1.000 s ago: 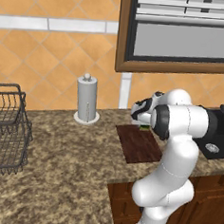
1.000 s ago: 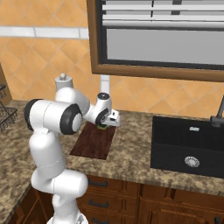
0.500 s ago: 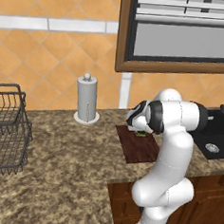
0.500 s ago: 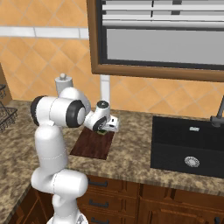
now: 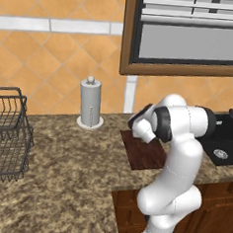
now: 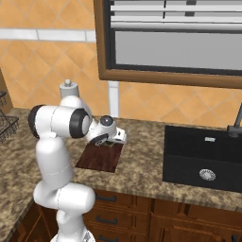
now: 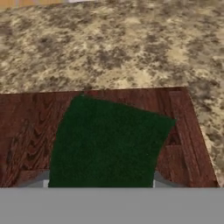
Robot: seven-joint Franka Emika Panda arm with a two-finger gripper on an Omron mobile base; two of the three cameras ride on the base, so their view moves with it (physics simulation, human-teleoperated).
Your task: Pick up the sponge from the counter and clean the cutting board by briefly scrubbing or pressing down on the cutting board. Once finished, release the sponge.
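Note:
My gripper (image 7: 103, 183) is shut on the dark green sponge (image 7: 109, 144), whose flat face covers the middle of the hand view. The sponge lies low over the reddish-brown cutting board (image 7: 26, 131), near its far edge. Whether it presses on the wood I cannot tell. In the right base view the gripper (image 6: 112, 141) points down at the far end of the cutting board (image 6: 99, 159), with a dark bit of sponge (image 6: 110, 144) under it. In the left base view the hand (image 5: 139, 124) hangs over the board (image 5: 145, 155) on the granite counter (image 5: 58, 183).
A paper towel holder (image 5: 90, 104) stands at the back of the counter, left of the board. A wire basket (image 5: 5, 134) sits at the far left. The black sink (image 6: 203, 156) and its faucet (image 6: 235, 125) lie right of the board.
The hand has come down toward the cutting board with the sponge in it, drifting slightly left. The elbow has swung with it. The grip has not changed.

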